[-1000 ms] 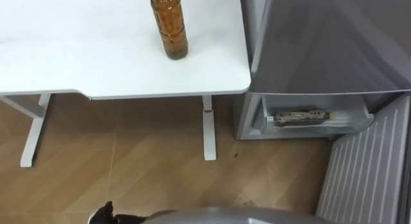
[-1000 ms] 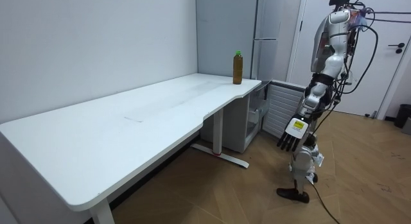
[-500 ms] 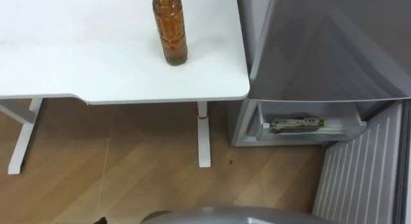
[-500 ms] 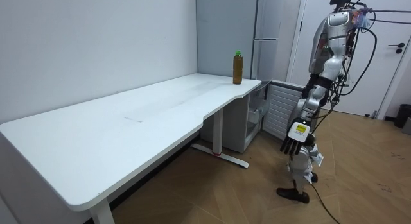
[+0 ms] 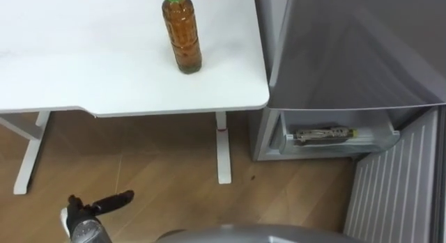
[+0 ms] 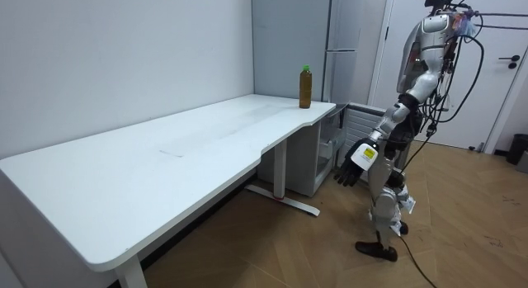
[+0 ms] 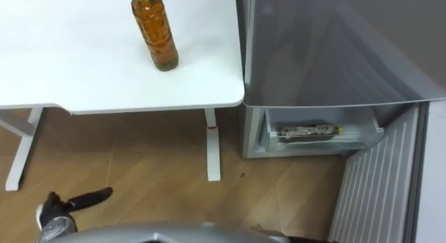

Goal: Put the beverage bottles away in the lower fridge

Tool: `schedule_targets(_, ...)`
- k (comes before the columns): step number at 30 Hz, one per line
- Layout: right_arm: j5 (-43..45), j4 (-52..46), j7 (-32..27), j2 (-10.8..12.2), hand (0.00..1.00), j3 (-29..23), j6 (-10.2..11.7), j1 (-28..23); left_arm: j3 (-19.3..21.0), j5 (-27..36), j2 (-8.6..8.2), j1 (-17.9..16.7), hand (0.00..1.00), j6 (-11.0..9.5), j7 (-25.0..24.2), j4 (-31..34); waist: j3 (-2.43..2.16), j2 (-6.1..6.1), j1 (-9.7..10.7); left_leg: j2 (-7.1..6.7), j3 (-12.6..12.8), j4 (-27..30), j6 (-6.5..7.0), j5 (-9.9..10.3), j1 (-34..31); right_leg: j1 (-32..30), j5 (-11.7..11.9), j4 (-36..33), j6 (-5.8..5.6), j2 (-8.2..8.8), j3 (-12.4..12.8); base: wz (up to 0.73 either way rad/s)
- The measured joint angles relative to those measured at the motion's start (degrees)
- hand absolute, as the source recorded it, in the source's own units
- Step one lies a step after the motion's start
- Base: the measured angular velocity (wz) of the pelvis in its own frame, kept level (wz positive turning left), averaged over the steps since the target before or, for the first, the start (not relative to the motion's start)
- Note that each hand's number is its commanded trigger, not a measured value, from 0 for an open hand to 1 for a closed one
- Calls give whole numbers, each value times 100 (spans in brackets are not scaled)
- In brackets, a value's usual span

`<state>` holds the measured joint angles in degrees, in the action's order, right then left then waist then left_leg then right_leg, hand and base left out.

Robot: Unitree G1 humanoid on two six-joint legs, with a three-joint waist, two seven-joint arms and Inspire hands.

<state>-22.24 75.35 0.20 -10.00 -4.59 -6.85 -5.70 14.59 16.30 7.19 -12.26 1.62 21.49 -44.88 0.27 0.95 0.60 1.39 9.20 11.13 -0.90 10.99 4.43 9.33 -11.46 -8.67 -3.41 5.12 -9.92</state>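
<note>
A bottle of brown tea [image 5: 182, 34] with a green cap stands upright near the right end of the white table [image 5: 83, 76], close to the fridge [image 5: 348, 48]. The fridge's lower door [image 5: 397, 180] hangs open to my right. In the lower drawer [image 5: 341, 142] another bottle [image 5: 326, 134] lies on its side. My left hand [image 5: 90, 209] is open, low over the wooden floor at the lower left, well short of the table. In the room view this left hand [image 6: 355, 156] is raised forward at hip height.
I stand on the wood floor a step back from the table's corner and the fridge. The table's white legs [image 5: 223, 149] reach the floor ahead. The open door's ribbed inner side borders my right.
My left hand has swung from beside my leg up and forward, coming into the eye view at the lower left. The bottle on the table has not moved.
</note>
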Motion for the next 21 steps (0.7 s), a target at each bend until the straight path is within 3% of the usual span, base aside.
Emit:
schedule_targets(4, 6, 1, 9, 12, 0, 3, 12, -39, 47, -26, -3, -9, 0, -78, 557, 435, -41, 35, -117, 0, 5, -28, -1, -1, 30, 3, 1, -2, 1, -3, 4, 0)
schedule_targets(8, 88, -27, 80, 31, 0, 26, 229, -37, 98, -38, -2, -26, 0, -344, 1125, 1123, -33, 68, -127, 0, -29, -19, -1, -1, 33, 9, 6, -4, 6, -2, -5, 0)
schedule_targets(11, 322, -18, 176, 31, 0, 54, 270, 24, 75, -52, -1, 64, 0, -582, 1372, 1428, -31, 60, -102, 0, -48, -15, -2, 2, 22, 9, 7, -7, 7, -7, -2, 0)
schedule_targets(21, 481, -32, 242, 30, 0, 89, 390, 7, -13, -199, 11, 58, 0, -920, 2030, 2672, -31, 45, -90, -9, -140, -2, -3, 2, 12, 8, 8, -5, 9, -18, 19, 0)
